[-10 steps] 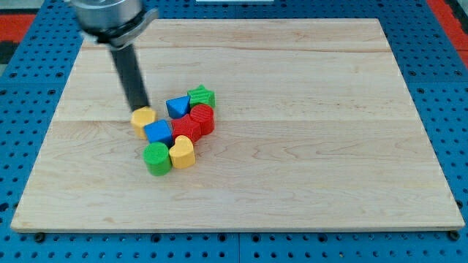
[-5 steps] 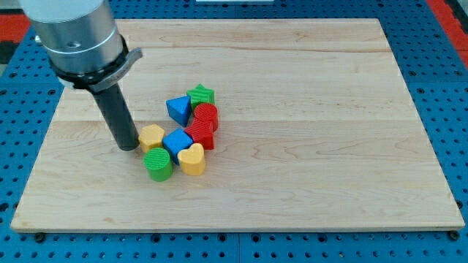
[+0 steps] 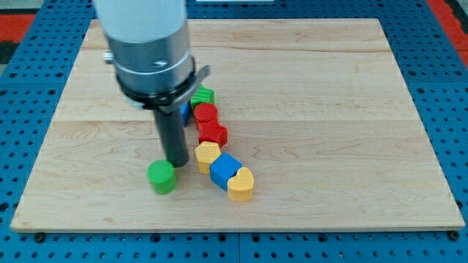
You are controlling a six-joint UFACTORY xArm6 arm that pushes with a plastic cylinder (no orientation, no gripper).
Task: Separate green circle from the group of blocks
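Camera view: my tip point(image 3: 175, 161) sits on the board point(image 3: 329, 146) just right of and a bit beyond the green circle point(image 3: 161, 176), wedged between it and the yellow block point(image 3: 208, 155) at the head of the chain. There is no hand or jaw to open or close — just the bare rod, pressing down, nothing gripped.

Green circle is at the near-left of the board, a clear gap between it and the rest, apparently touching or nearly touching my tip.

Step in hand, as I judge it: widen the gap. Best done by pushing from the circle's right-far side so it slides left or nearer, away from the row. Keep the push through its middle — off-centre contact on a round block will let it roll around the rod. Don't drift right, or the rod drags the yellow block along. Watch the near edge of the board; room there is limited.

The other blocks run in a diagonal line: green star-like block point(image 3: 204, 96) far, blue block point(image 3: 186, 111) mostly hidden behind the rod, two red blocks point(image 3: 209, 124), yellow, blue cube point(image 3: 224, 169), yellow heart point(image 3: 240, 184).

Green circle: short squat cylinder, bright green, flat top, smooth sides, upright.
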